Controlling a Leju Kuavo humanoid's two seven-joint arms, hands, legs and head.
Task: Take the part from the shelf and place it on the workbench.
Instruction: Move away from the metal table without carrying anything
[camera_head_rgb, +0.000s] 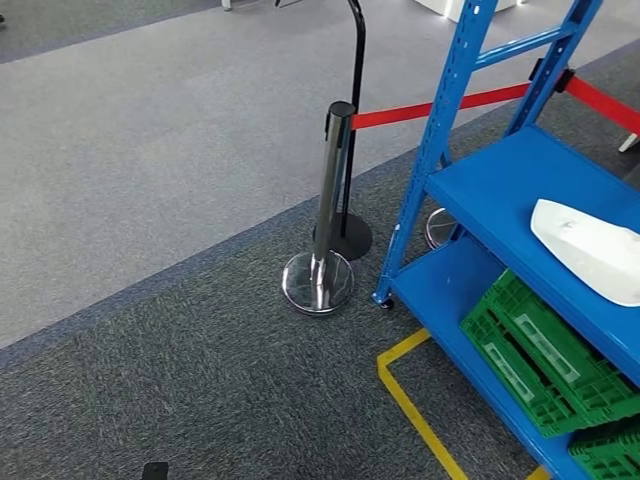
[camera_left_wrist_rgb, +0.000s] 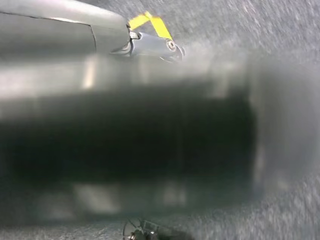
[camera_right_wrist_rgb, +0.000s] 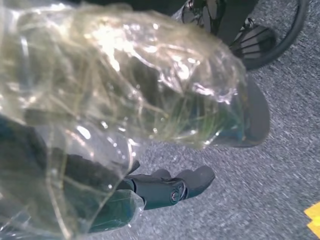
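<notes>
The part (camera_head_rgb: 587, 248) is a white, smooth moulded piece lying on the middle board of the blue shelf (camera_head_rgb: 504, 190) at the right of the head view. It runs off the right edge of the picture. My right hand (camera_right_wrist_rgb: 170, 187) hangs over the grey carpet with its dark fingers stretched out and nothing in them; a crinkled clear plastic wrap (camera_right_wrist_rgb: 113, 85) covers the wrist. My left hand (camera_left_wrist_rgb: 154, 45) is mostly a close blur; one light grey finger reaches out straight over the carpet, holding nothing.
Green plastic crates (camera_head_rgb: 547, 360) sit on the shelf's bottom board. A chrome barrier post (camera_head_rgb: 326, 215) with a red belt (camera_head_rgb: 438, 106) stands left of the shelf, and a black post (camera_head_rgb: 355, 130) stands behind it. Yellow floor tape (camera_head_rgb: 411, 405) marks the carpet beside the shelf.
</notes>
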